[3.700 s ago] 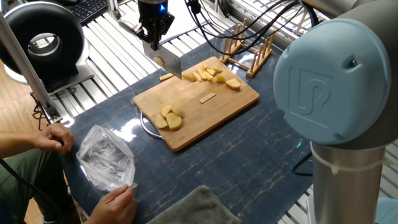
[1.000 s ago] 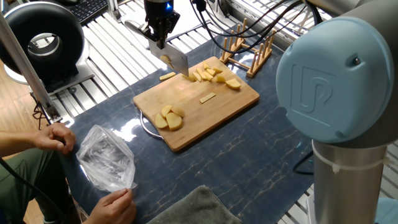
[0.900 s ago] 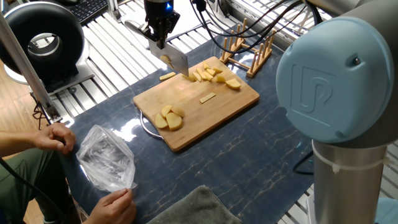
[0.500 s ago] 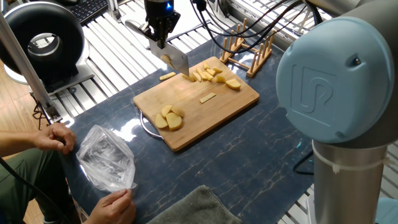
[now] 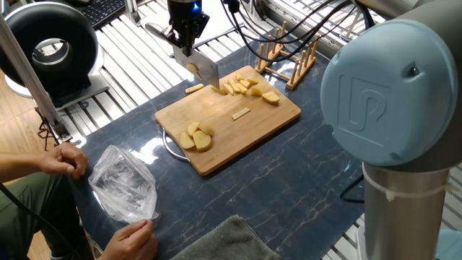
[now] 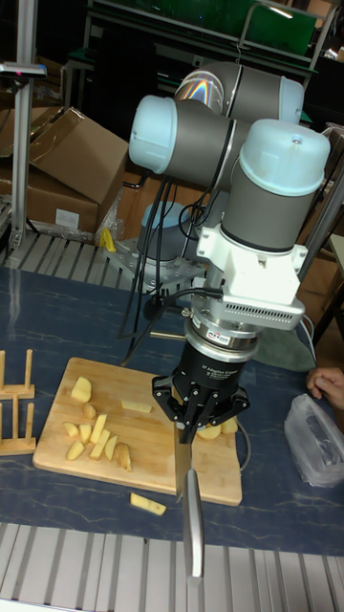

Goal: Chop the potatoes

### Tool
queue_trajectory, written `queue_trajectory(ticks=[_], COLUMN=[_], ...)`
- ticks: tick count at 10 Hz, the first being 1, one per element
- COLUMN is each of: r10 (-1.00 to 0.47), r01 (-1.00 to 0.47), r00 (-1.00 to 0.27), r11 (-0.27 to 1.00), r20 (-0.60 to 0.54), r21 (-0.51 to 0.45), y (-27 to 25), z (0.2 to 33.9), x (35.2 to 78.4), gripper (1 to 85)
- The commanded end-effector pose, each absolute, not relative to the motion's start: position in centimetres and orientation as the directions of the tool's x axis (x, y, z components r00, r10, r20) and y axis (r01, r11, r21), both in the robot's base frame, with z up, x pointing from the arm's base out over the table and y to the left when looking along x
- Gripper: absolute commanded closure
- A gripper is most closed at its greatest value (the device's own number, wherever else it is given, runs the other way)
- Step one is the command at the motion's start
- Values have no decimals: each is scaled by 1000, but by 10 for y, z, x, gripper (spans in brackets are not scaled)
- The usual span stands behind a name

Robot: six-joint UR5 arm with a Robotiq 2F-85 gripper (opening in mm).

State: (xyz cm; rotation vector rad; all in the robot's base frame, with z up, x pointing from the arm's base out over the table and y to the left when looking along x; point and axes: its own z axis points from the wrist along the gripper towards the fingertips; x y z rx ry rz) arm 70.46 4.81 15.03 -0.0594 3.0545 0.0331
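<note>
Pale-yellow potatoes lie on the bamboo board [image 5: 267, 115]: a cluster of sticks and wedges [image 5: 245, 87] at its far end, rounded halves [image 5: 196, 136] near its left corner, and one stick [image 5: 241, 113] in the middle. One piece [image 5: 193, 89] lies off the board on the table. My gripper [image 5: 185, 43] is shut on the top of a knife's blade; the blade [image 5: 205, 71] points down at the left edge of the far cluster. In the tall fixed view the gripper [image 6: 187, 428] hangs over the board [image 6: 153, 459], the knife's handle points toward the camera, and the cluster [image 6: 96, 435] lies to its left.
A person's hands [image 5: 68, 160] hold a clear plastic bag [image 5: 124, 184] at the table's left front. A grey towel [image 5: 224, 242] lies at the front edge. A wooden rack [image 5: 289, 58] stands behind the board. The arm's blue joint [image 5: 390, 101] fills the right side.
Since 3.7 s ago the gripper and knife have shifted slightly right toward the far potato cluster. Over the last second nothing has moved.
</note>
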Motion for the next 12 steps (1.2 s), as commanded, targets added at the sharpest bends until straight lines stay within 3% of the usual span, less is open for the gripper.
queue_trajectory(ticks=[1,12], r10=[-42,-38], r01=[-44,-41], r00=[-995,-995], r11=[999,999], r20=[-91,-91], r21=[23,33], y=[47,47], z=[152,151], x=[706,707], gripper=[847,847])
